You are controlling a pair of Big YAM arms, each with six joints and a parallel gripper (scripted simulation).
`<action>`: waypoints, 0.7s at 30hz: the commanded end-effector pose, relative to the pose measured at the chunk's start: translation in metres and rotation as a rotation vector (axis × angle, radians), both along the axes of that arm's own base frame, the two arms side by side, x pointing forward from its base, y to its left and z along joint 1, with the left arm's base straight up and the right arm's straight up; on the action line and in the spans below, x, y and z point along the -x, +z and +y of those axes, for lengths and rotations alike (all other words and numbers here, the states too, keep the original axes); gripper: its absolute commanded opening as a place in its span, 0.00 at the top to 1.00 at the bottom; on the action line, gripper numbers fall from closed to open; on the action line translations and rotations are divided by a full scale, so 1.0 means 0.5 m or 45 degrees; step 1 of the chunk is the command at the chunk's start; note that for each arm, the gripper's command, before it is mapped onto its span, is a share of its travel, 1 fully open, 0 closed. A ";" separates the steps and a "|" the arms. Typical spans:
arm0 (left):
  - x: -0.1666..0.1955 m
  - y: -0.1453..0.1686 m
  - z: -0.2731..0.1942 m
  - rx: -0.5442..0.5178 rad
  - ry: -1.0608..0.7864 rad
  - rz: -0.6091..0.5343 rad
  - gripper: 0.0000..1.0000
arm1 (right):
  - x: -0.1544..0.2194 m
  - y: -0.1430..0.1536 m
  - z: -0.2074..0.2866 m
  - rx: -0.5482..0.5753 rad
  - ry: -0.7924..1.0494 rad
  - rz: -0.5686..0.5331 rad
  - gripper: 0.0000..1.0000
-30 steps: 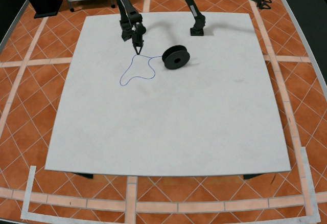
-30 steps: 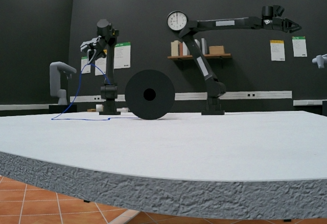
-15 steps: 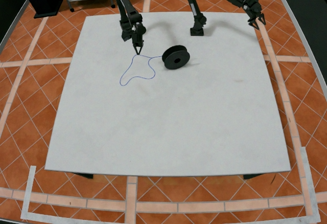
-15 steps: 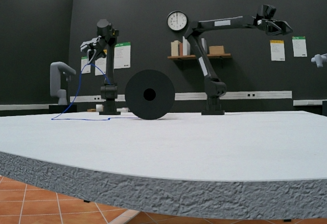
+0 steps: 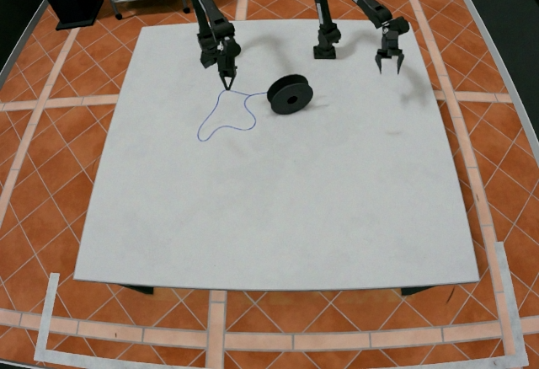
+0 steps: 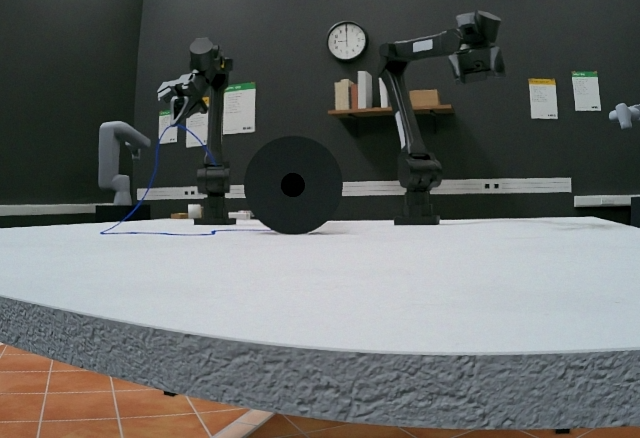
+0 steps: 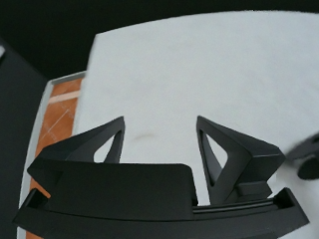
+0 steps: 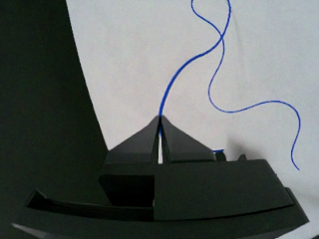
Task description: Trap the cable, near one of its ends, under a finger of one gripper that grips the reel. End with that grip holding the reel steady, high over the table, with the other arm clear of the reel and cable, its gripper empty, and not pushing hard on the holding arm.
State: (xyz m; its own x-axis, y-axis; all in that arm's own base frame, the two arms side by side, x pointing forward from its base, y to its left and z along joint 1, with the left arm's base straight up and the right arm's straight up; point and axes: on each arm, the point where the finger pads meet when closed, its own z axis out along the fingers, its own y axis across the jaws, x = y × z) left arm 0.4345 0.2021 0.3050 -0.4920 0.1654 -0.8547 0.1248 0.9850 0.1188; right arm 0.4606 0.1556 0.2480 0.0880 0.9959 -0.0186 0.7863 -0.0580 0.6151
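One thin blue cable [image 5: 226, 125] [image 6: 157, 153] [image 8: 273, 102] is pinched by your right end effector [image 5: 227, 88] [image 6: 175, 123] [image 8: 159, 120], probably for trapping; your left end effector [image 5: 389, 72] [image 6: 479, 76] [image 7: 160, 120] gapes empty.

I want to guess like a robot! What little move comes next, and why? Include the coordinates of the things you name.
Maybe the left gripper [image 5: 389, 71] [image 7: 160, 120] should move toward the reel [image 5: 285, 99] [image 6: 268, 185] [image 7: 304, 149]: it's open, off to one side, while the right gripper [image 5: 227, 88] [image 6: 175, 122] [image 8: 159, 120] already pinches the blue cable [image 5: 210, 116] [image 6: 156, 159] [image 8: 174, 77].

Pictured on the far half of a white table [image 5: 283, 204] [image 6: 310, 288] [image 7: 164, 75] [image 8: 125, 60], with blue cable [image 5: 226, 125] [image 6: 156, 164] [image 8: 174, 80] looped left of a black reel [image 5: 280, 101] [image 6: 268, 185] [image 7: 311, 146], apparently pinched in the right gripper [image 5: 227, 88] [image 6: 175, 123] [image 8: 159, 120]; at far right, with the left gripper [image 5: 389, 72] [image 6: 476, 79] [image 7: 160, 120] open.
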 end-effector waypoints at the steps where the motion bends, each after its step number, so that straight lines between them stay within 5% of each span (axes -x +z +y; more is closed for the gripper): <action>1: -0.028 0.027 -0.040 -0.073 -0.119 -0.014 0.25 | -0.015 0.059 0.014 -0.041 0.012 -0.093 1.00; 6: -0.039 -0.047 -0.200 -0.012 -0.420 0.063 0.25 | -0.015 0.059 0.014 -0.041 0.012 -0.093 1.00; 21: -0.002 -0.074 -0.513 0.056 -1.043 0.085 0.25 | -0.015 0.059 0.014 -0.041 0.012 -0.093 1.00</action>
